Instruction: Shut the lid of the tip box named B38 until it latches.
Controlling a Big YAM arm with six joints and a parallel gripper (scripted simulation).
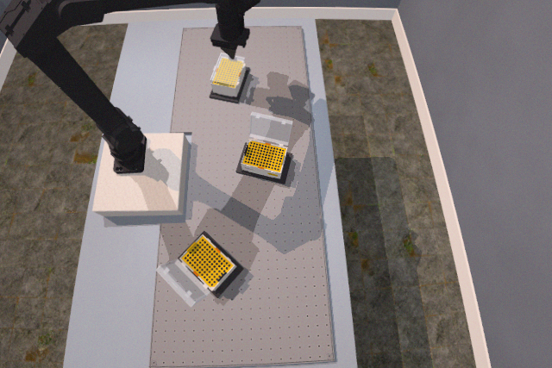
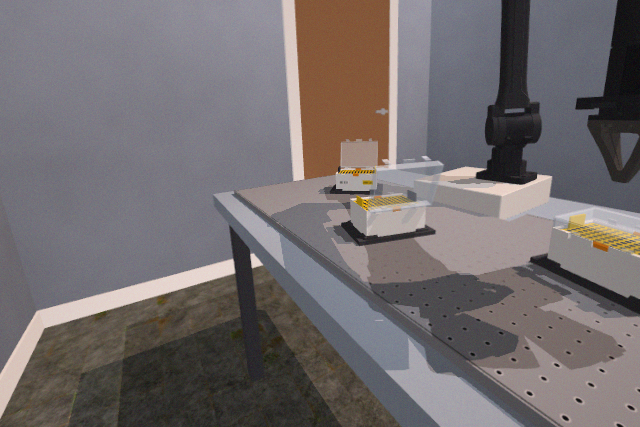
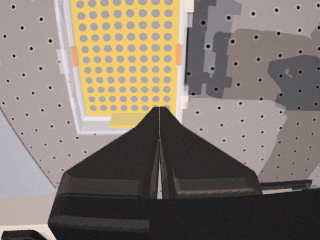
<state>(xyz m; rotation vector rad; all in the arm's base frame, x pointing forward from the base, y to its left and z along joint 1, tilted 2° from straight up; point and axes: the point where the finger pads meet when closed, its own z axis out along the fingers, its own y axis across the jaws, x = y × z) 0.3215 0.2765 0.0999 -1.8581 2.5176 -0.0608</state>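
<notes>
Three white tip boxes with yellow tip racks sit on black holder plates on the perforated mat. The far box [image 1: 228, 74] has its clear lid lying down over the tips; it also shows in the side view [image 2: 599, 244] and in the wrist view [image 3: 123, 54]. I cannot tell whether the lid is latched. My gripper [image 1: 230, 48] [image 2: 618, 176] is shut and empty. It hangs a little above that box's edge, with the fingertips [image 3: 159, 114] just over the lid's rim. The middle box [image 1: 264, 157] and the near box [image 1: 207, 262] have open lids. No sticker is readable.
The middle box's lid [image 1: 271, 127] stands up. The near box's lid [image 1: 181, 283] stands up too. My arm's base stands on a white pedestal [image 1: 140, 174] left of the mat. The table edge runs along the right side.
</notes>
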